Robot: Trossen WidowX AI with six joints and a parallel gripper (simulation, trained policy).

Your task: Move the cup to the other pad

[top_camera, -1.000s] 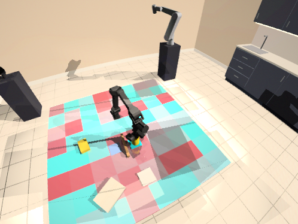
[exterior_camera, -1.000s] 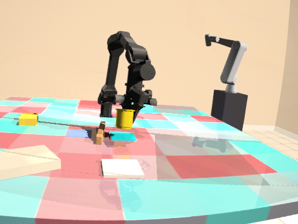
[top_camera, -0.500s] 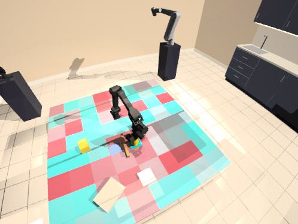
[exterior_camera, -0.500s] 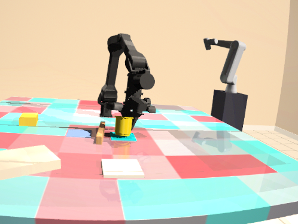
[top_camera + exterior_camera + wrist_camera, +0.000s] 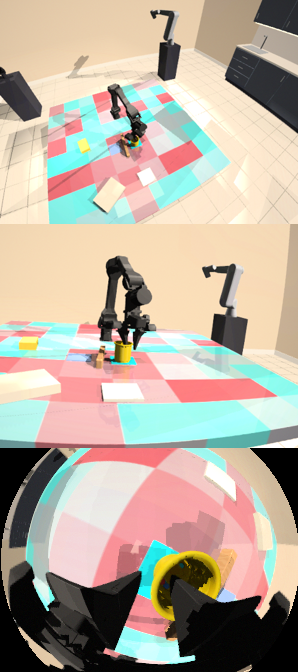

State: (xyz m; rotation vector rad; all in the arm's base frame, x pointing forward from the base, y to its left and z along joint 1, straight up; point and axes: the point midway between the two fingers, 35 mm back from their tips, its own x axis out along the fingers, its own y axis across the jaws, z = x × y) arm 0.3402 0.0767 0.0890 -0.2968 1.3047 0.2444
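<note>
The yellow cup (image 5: 134, 141) (image 5: 122, 353) (image 5: 159, 579) stands upright on the cyan pad (image 5: 138, 145) (image 5: 133, 363) (image 5: 149, 564). Small coloured marbles (image 5: 181, 565) show inside it in the wrist view; none shows outside it. My gripper (image 5: 130, 346) (image 5: 156, 576) is partly open at the cup's rim, its fingers apart. One fingertip reaches over or into the cup's mouth, the other is outside the wall. The blue pad (image 5: 114, 149) (image 5: 77, 357) (image 5: 227, 594) lies bare beyond the wooden bar.
The wooden bar (image 5: 125, 147) (image 5: 100, 360) (image 5: 227, 564) stands between the two pads, close beside the cup. A white tile (image 5: 146, 176) (image 5: 122, 392) and a beige slab (image 5: 109, 194) (image 5: 28, 386) lie nearer the front. A yellow block (image 5: 84, 145) (image 5: 29, 343) lies off to the left.
</note>
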